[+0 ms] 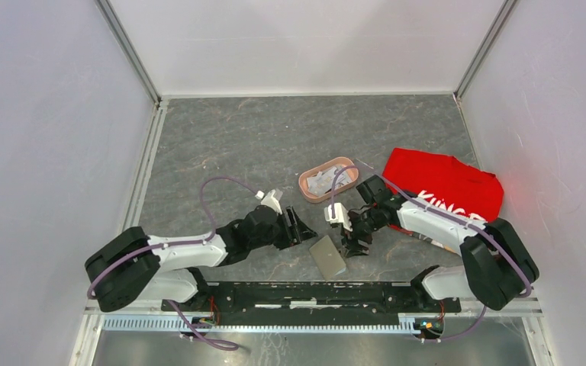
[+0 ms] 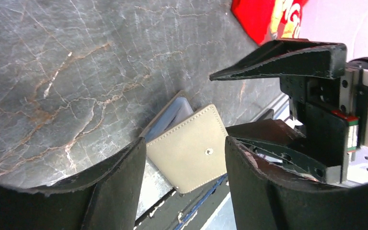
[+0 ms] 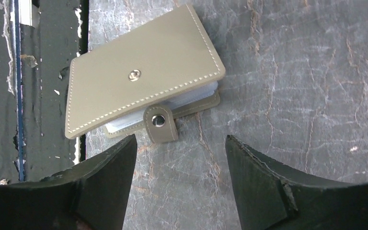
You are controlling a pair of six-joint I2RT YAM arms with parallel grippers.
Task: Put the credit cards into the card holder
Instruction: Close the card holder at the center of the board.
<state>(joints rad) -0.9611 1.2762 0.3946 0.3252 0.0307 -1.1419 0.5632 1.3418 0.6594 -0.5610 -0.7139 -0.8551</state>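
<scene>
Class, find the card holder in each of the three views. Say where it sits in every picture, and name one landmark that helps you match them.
Top external: the card holder lies low centre, just above the black rail.
Left wrist: lower centre, partly open, stud facing up.
Right wrist: upper left, its left edge over the rail.
Shared landmark: the rail along the near edge, right beside the holder.

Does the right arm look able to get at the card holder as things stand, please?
Probably yes: the right gripper hangs open just beside the card holder, with nothing between them.
</scene>
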